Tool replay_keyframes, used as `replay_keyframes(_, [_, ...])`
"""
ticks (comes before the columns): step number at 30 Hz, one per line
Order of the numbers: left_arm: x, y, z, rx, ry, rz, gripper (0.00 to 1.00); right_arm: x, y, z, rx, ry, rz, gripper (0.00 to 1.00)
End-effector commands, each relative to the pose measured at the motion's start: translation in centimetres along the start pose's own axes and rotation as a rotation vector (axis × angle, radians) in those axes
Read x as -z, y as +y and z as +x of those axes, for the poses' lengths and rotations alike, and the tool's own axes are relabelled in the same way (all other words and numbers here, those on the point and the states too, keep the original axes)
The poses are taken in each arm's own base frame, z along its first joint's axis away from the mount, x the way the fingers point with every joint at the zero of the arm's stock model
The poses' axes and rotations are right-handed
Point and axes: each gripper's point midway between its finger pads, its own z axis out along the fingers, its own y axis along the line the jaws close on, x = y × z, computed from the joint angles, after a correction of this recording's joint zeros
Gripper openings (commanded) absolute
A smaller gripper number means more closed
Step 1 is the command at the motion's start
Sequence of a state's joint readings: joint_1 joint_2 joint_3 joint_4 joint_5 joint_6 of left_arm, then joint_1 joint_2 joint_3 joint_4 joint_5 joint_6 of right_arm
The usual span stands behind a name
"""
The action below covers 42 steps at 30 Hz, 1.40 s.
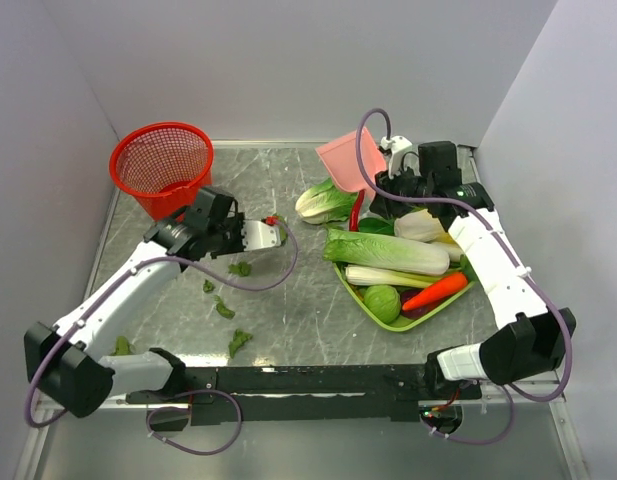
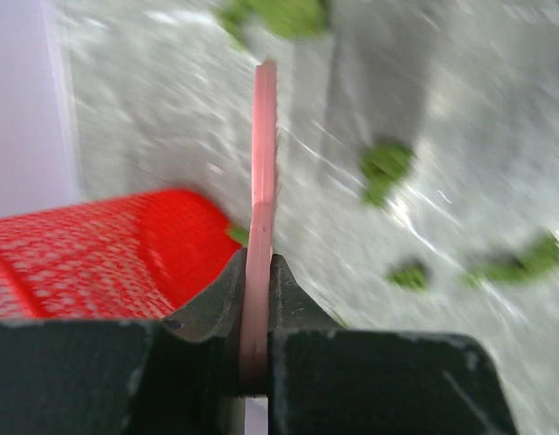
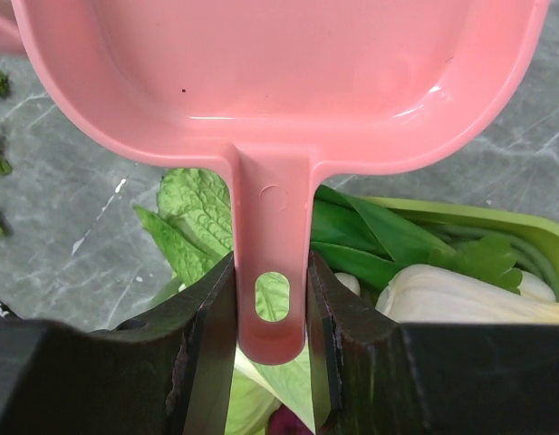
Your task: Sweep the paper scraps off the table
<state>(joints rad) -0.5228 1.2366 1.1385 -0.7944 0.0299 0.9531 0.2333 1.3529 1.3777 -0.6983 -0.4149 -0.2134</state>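
Both clamped on stuff: left end effector (image 2: 257,274) pinches a thin pink strip (image 2: 264,136), right end effector (image 3: 270,272) grips the pink dustpan (image 3: 279,72) handle; paper scraps (image 1: 224,308) dot the table (image 1: 308,300) lower left.

The left arm (image 1: 118,290) reaches diagonally forward from the near left. The left hand (image 1: 271,233) is well above the surface (image 1: 308,310), fingers (image 2: 216,299) pinched on a thin pink strip (image 2: 261,163). The right arm (image 1: 493,260) extends farther, wrist turned left, and the right hand (image 1: 380,182) clamps a pink handle (image 3: 270,236).
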Motion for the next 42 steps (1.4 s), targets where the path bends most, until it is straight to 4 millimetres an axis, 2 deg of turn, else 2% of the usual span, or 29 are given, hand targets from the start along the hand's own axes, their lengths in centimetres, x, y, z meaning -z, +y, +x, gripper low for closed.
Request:
replay_keyframes(1, [-1.0,4.8,-3.4,-0.035,-0.165,-0.233,0.01,2.7,0.6,-1.8,0.089,-0.089,0.028,0.00])
replay_keyframes(2, [-2.7,4.4,-2.8,-0.081,-0.136,-0.222,0.01,3.0,0.6,-2.3,0.092,-0.102,0.035,0.00])
replay_keyframes(4, [-3.9,5.5,-3.1,-0.120,-0.125,-0.246,0.01,3.7,0.6,-2.8,0.107,-0.124,0.047,0.00])
replay_keyframes(5, [-5.6,5.4,-2.8,-0.154,-0.100,-0.219,0.01,4.2,0.7,-3.0,0.117,-0.137,0.054,0.00])
replay_keyframes(7, [-6.8,6.1,-3.2,-0.176,-0.100,-0.225,0.01,4.3,0.4,-2.7,0.130,-0.119,0.066,0.00])
replay_keyframes(8, [-8.1,6.9,-3.7,-0.187,-0.114,-0.252,0.01,4.3,0.4,-2.5,0.130,-0.111,0.071,0.00])
replay_keyframes(9, [-8.6,7.3,-3.3,-0.192,-0.090,-0.274,0.01,4.3,0.4,-2.4,0.128,-0.111,0.070,0.00])
replay_keyframes(11, [-10.0,7.1,-3.1,-0.208,-0.076,-0.251,0.01,4.5,0.8,-2.3,0.127,-0.119,0.056,0.00])
replay_keyframes(13, [-10.0,6.7,-3.4,-0.210,-0.078,-0.213,0.01,4.6,0.9,-2.2,0.126,-0.123,0.054,0.00])
replay_keyframes(14, [-9.9,6.0,-3.6,-0.229,-0.095,-0.181,0.01,4.5,0.9,-2.0,0.124,-0.120,0.055,0.00])
replay_keyframes(16, [-9.7,3.7,-2.5,-0.257,-0.080,-0.099,0.01,4.5,0.9,-1.8,0.131,-0.114,0.059,0.00])
replay_keyframes(17, [-8.7,3.2,-2.5,-0.305,-0.089,-0.085,0.01,4.5,0.7,-1.6,0.131,-0.112,0.064,0.00])
replay_keyframes(19, [-8.1,0.0,-0.9,-0.344,-0.067,0.026,0.01,4.4,0.8,-1.5,0.129,-0.107,0.060,0.00])
replay_keyframes(20, [-6.8,-0.3,-0.8,-0.349,-0.075,0.025,0.01,4.5,0.9,-1.4,0.130,-0.106,0.056,0.00])
replay_keyframes(22, [-5.7,-1.8,-0.4,-0.303,-0.083,0.062,0.01,4.6,0.9,-1.4,0.129,-0.104,0.056,0.00])
replay_keyframes(25, [-2.7,-1.1,-2.6,-0.190,-0.176,0.021,0.01,4.6,0.9,-1.0,0.129,-0.079,0.052,0.00])
replay_keyframes(27, [-1.2,0.3,-4.3,-0.121,-0.240,-0.031,0.01,4.6,0.8,-1.0,0.129,-0.074,0.052,0.00])
replay_keyframes(31, [1.1,5.0,-9.3,0.172,-0.427,-0.155,0.01,4.1,0.5,-0.6,0.126,-0.056,0.057,0.00])
replay_keyframes(32, [0.5,5.4,-10.6,0.210,-0.467,-0.127,0.01,4.0,0.5,-0.6,0.126,-0.053,0.059,0.00])
replay_keyframes(34, [1.3,6.6,-13.2,0.333,-0.558,-0.094,0.01,4.2,0.6,-0.7,0.128,-0.055,0.059,0.00])
replay_keyframes(35, [0.7,7.0,-14.5,0.364,-0.608,-0.067,0.01,4.3,0.5,-0.8,0.131,-0.058,0.063,0.00])
replay_keyframes(37, [0.7,7.8,-16.1,0.454,-0.672,-0.050,0.01,4.7,0.3,-1.1,0.128,-0.064,0.080,0.00])
replay_keyframes(38, [-0.3,7.7,-16.6,0.476,-0.684,-0.018,0.01,4.8,-0.1,-1.3,0.115,-0.063,0.105,0.00])
replay_keyframes(39, [0.0,8.6,-17.5,0.485,-0.720,-0.027,0.01,5.1,-0.7,-1.5,0.074,-0.065,0.145,0.00])
replay_keyframes(40, [-0.3,8.7,-18.0,0.509,-0.728,-0.001,0.01,5.7,-1.0,-2.3,0.061,-0.085,0.164,0.00])
replay_keyframes(41, [-1.6,8.4,-18.3,0.526,-0.720,0.039,0.01,6.0,-1.0,-2.7,0.039,-0.099,0.173,0.00])
replay_keyframes(42, [-1.4,9.1,-19.1,0.546,-0.744,0.044,0.01,6.5,-1.4,-3.1,0.029,-0.114,0.195,0.00])
